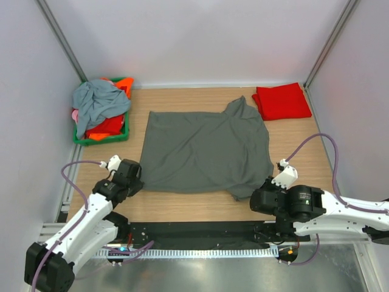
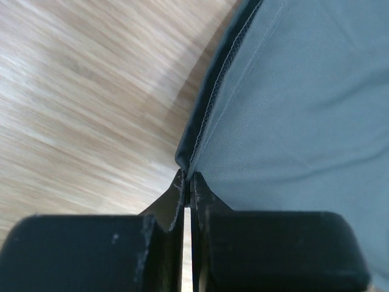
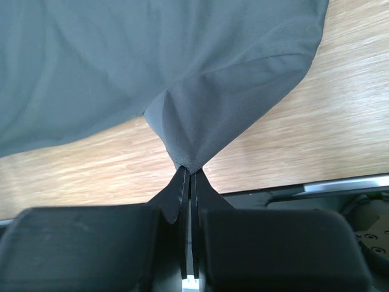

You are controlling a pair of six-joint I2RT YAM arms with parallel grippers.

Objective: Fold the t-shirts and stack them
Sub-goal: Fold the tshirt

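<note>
A large dark charcoal-grey t-shirt (image 1: 203,149) lies spread flat on the wooden table. My left gripper (image 1: 137,180) is shut on its near left corner; the left wrist view shows the hemmed edge (image 2: 209,103) pinched at the fingertips. My right gripper (image 1: 255,198) is shut on its near right corner, where the cloth (image 3: 200,131) bunches into a point at the fingertips. A folded bright red t-shirt (image 1: 281,101) lies at the far right. A blue-grey t-shirt (image 1: 97,100) is heaped on top of orange and red ones in the basket.
A green plastic basket (image 1: 100,139) stands at the far left against the wall. White walls enclose the table on three sides. A black strip (image 1: 200,231) runs along the near edge between the arm bases.
</note>
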